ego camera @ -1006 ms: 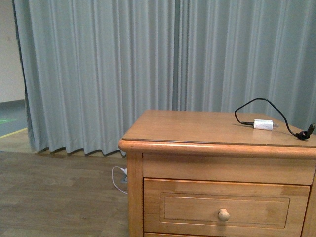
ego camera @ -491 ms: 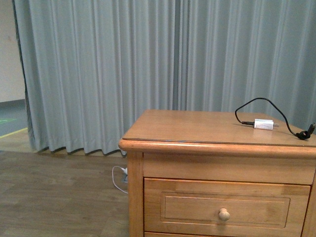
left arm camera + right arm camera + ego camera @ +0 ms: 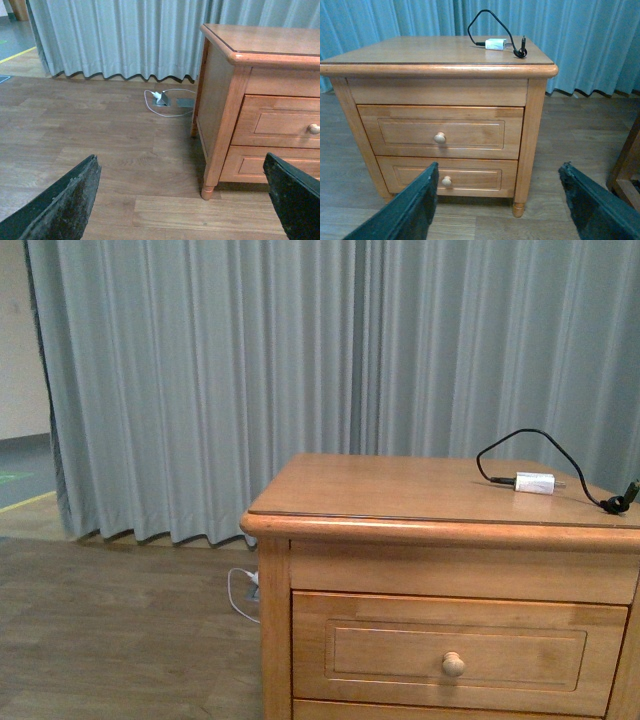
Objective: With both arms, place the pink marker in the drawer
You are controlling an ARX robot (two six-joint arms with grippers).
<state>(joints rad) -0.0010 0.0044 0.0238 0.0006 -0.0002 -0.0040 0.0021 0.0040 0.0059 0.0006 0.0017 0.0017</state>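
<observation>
The pink marker is out of view in every frame. The drawer point(image 3: 455, 655) is the upper one of a light wooden nightstand; it is closed and has a round knob point(image 3: 453, 664). The right wrist view shows this drawer point(image 3: 470, 131) head-on, above a lower one. The left wrist view catches the drawer point(image 3: 280, 122) from the nightstand's left side. My left gripper point(image 3: 180, 170) is open over bare floor, off the nightstand's left corner. My right gripper point(image 3: 499, 170) is open with nothing between its fingers, low in front of the nightstand. Neither arm shows in the front view.
A white plug with black cable point(image 3: 534, 482) lies on the nightstand top point(image 3: 380, 490). The lower drawer point(image 3: 447, 176) is closed. A white cable and floor socket point(image 3: 162, 97) lie by the grey curtain point(image 3: 250, 380). Another piece of wooden furniture point(image 3: 626, 167) stands right of the nightstand.
The front view has shifted a little: the nightstand top sits slightly higher in the picture and the plug has moved with it. Nothing on the nightstand has been touched.
</observation>
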